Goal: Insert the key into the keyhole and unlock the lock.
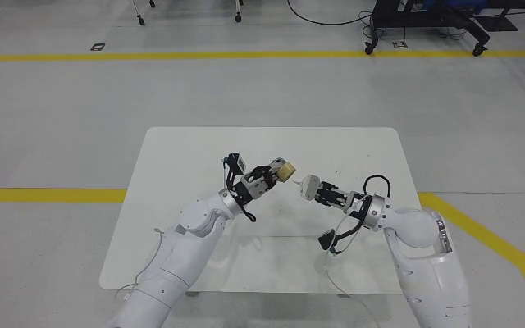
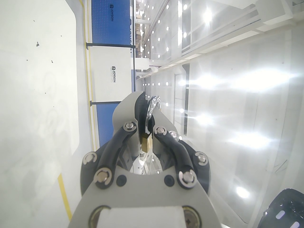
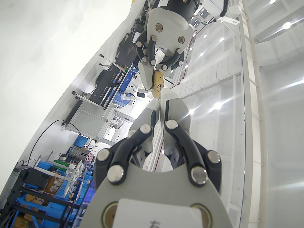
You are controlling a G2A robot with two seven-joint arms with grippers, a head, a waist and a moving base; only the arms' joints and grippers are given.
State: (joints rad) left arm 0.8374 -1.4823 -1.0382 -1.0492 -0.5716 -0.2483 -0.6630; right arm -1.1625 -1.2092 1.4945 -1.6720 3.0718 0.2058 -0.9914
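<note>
The lock (image 1: 285,170), a small brass padlock, hung in the air over the middle of the white bench (image 1: 189,156), a little toward its far half. The left jaws were closed on it and held it clear of the bench top. Its silver shackle (image 2: 152,107) showed between the two grey fingers (image 2: 125,110) of that arm. The brass face with the keyhole was turned to the right, toward the other arm.

The key (image 3: 160,106) sat just to the right of the lock and a touch nearer. It was pinched edge-on in the right jaws, which were shut on it. Its thin blade pointed straight at the lock, and the tip was still a little short of the brass face at the keyhole. The blade had not yet gone in or touched the opening. The two arms came in from the near left and near right and met nose to nose above the bench, their fingers close together but not touching.

Beyond the far edge of the bench a yellow stripe (image 1: 246,56) ran across the pale floor, and a second stripe (image 1: 57,195) passed under the bench. A black wheeled stand (image 1: 426,25) and a loose black cable (image 1: 328,18) were at the far side. Blue and white panels (image 2: 110,24) stood off to one side, and racks of blue crates (image 3: 47,191) stood in the room behind.
</note>
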